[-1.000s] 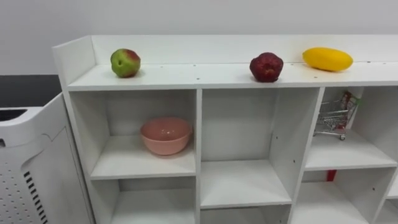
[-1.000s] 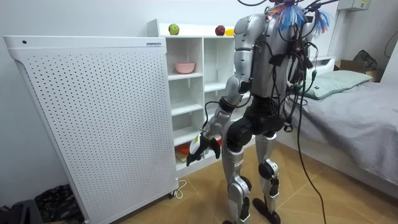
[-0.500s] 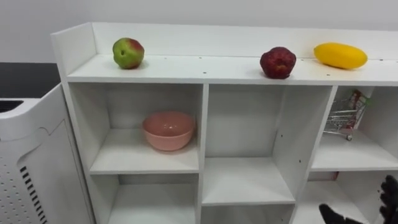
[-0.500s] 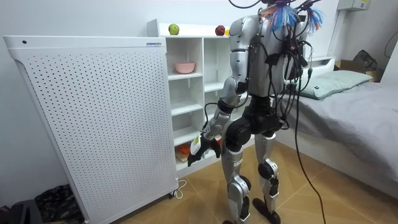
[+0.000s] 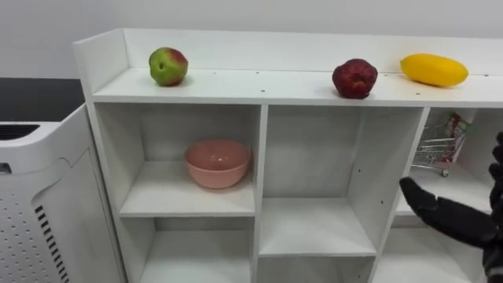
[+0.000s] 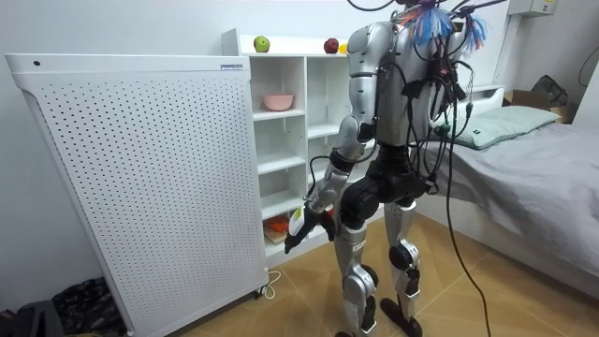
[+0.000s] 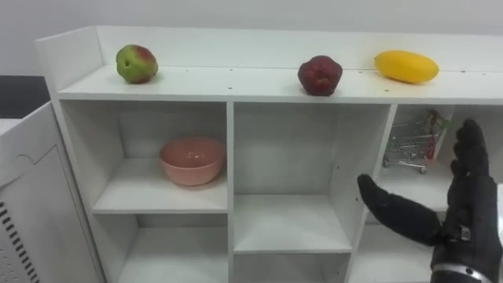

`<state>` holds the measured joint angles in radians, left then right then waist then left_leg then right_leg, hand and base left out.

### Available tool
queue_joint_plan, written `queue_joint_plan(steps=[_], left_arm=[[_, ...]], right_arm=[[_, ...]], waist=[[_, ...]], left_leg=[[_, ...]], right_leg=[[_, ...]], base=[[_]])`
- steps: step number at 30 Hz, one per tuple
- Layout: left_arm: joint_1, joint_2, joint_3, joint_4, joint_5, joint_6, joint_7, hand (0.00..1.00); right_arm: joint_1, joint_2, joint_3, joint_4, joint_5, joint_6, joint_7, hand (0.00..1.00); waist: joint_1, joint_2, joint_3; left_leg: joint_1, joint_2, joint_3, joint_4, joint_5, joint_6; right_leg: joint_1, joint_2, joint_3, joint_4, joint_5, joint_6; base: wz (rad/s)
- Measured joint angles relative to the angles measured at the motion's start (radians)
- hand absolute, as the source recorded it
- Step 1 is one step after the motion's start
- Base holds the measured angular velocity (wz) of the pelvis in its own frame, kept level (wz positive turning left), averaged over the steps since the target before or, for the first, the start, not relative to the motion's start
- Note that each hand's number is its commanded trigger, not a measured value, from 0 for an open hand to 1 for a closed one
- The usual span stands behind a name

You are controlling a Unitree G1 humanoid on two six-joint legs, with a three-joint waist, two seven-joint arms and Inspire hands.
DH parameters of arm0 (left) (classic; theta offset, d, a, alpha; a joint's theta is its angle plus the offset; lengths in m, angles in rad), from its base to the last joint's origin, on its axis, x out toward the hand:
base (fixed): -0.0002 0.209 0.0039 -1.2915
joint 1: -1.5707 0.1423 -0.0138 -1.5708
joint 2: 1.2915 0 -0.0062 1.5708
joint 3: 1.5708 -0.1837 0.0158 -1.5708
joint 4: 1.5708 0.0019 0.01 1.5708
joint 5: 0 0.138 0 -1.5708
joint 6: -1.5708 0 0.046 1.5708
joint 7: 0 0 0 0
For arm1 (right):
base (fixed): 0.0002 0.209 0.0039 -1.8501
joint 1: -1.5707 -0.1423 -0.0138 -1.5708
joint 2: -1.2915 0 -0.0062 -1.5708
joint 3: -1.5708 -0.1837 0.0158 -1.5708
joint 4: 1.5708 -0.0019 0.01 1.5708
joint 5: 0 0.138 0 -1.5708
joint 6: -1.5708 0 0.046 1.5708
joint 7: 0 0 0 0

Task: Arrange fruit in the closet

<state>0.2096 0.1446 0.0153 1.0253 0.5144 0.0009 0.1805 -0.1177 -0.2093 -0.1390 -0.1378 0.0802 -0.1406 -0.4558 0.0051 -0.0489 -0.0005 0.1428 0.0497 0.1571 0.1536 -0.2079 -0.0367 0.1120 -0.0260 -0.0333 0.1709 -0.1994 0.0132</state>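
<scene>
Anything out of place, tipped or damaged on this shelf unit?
Nothing spilled or damaged. The green apple, dark red fruit and yellow mango sit loose on the shelf top, not in the pink bowl. A miniature shopping cart occupies the upper right compartment.
</scene>
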Motion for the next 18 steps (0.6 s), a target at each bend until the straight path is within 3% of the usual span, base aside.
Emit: queue_joint_plan(steps=[3, 10, 13, 15, 18], left_arm=[[0.002, 0.003, 0.0, -0.024, 0.0, 0.012, -0.023, 0.0], [0.002, 0.003, 0.001, -0.032, 0.021, 0.018, -0.042, 0.0], [0.002, 0.007, 0.001, -0.032, 0.03, 0.024, -0.042, 0.0], [0.005, 0.014, 0.001, -0.03, 0.03, 0.041, -0.042, 0.0], [0.004, 0.017, 0.001, -0.031, 0.03, 0.045, -0.047, 0.0]], right_arm=[[-0.036, -0.024, 0.0, 0.0, 0.004, 0.0, -0.01, 0.0], [-0.138, -0.05, -0.001, 0.007, 0.02, 0.0, -0.02, 0.0], [-0.174, -0.068, 0.0, 0.017, 0.055, 0.002, -0.024, 0.0], [-0.209, -0.077, 0.0, 0.059, 0.073, 0.003, -0.019, 0.0], [-0.264, -0.102, 0.0, 0.15, 0.126, 0.011, -0.007, 0.0]], waist=[[0.006, -0.011, -0.0002], [0.03, -0.011, 0.0015], [0.032, -0.023, 0.0062], [0.033, -0.035, 0.0151], [0.034, -0.044, 0.0125]], left_leg=[[-0.012, -0.001, -0.012, 0.0, 0.0, 0.0], [-0.02, 0.0, -0.036, 0.0, 0.0, 0.0], [-0.021, 0.0, -0.047, 0.0, 0.0, 0.0], [-0.012, 0.0, -0.051, 0.001, 0.0, 0.0], [-0.017, -0.001, -0.053, 0.007, 0.0, 0.0]], right_leg=[[-0.008, -0.001, -0.009, -0.001, 0.0, 0.0], [-0.008, -0.003, -0.058, 0.001, 0.0, 0.0], [-0.005, -0.003, -0.065, 0.001, 0.0, -0.001], [0.009, -0.003, -0.072, -0.002, 0.0, 0.0], [0.006, -0.005, -0.08, -0.001, 0.0, -0.001]], base=[[0.08], [0.03], [0.08], [0.07], [0.02]])
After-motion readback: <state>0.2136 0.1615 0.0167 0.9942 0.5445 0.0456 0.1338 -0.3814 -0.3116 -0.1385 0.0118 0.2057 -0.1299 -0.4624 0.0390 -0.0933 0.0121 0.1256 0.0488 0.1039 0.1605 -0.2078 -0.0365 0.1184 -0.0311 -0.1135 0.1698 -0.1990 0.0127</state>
